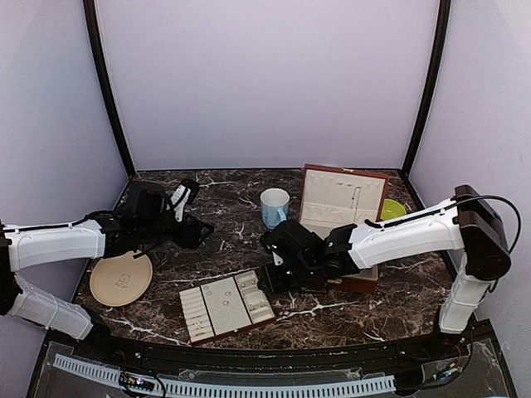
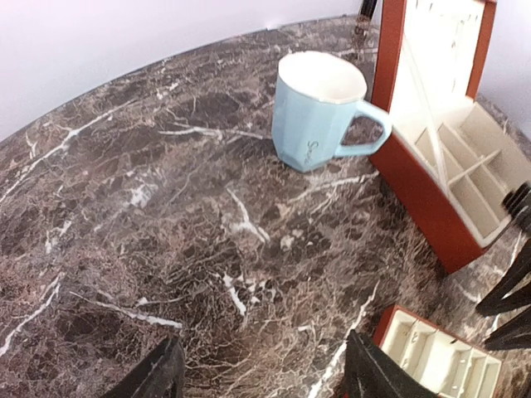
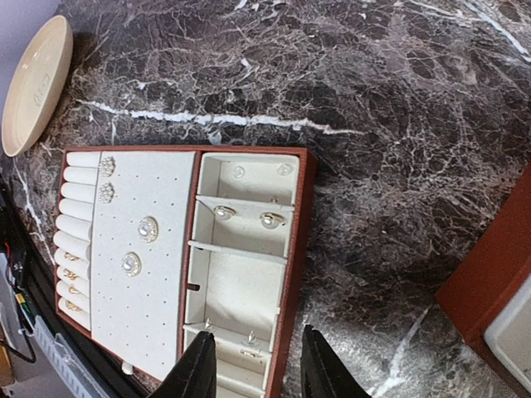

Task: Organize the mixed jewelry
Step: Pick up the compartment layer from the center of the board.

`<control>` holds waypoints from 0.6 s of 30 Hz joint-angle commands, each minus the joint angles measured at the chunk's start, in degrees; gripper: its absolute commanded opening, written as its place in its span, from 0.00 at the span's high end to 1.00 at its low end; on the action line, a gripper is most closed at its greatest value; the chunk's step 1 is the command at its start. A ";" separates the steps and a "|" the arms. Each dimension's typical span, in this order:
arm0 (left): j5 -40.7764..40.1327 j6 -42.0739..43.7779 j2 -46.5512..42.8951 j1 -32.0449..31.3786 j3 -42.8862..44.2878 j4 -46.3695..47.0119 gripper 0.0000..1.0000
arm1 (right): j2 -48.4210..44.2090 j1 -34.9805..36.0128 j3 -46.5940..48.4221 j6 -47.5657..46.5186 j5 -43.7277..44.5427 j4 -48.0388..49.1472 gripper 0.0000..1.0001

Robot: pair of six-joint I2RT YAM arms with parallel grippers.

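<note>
Seen from above, the bench (image 1: 236, 249) is bare at its middle and toward 11 o'clock, giving the left fingers (image 2: 162, 373) open passage as far as the blue mug (image 1: 275, 207) at 12. The open red-brown box (image 1: 340, 199), lid upright, walls off 2 o'clock. The mug's handle nearly meets the box. The slotted tray (image 1: 214, 315) fills 6 o'clock, under the right fingers (image 3: 197, 369); a cream plate (image 1: 99, 286) lies at 8.

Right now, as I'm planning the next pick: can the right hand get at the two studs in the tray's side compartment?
Probably yes. The right hand hangs open above the tray, and the studs lie uncovered with nothing in between.
</note>
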 commanded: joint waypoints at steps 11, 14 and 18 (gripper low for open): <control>12.23 -11.51 -7.95 11.68 5.99 -6.33 0.31 | 11.78 1.60 11.79 -1.08 3.73 -11.32 0.68; 13.33 -11.64 -7.75 11.96 6.26 -6.41 0.31 | 13.26 1.77 13.14 -0.89 4.18 -12.06 0.70; 14.88 -11.70 -8.17 12.06 5.30 -5.38 0.32 | 15.48 2.06 15.87 -0.49 5.68 -14.58 0.78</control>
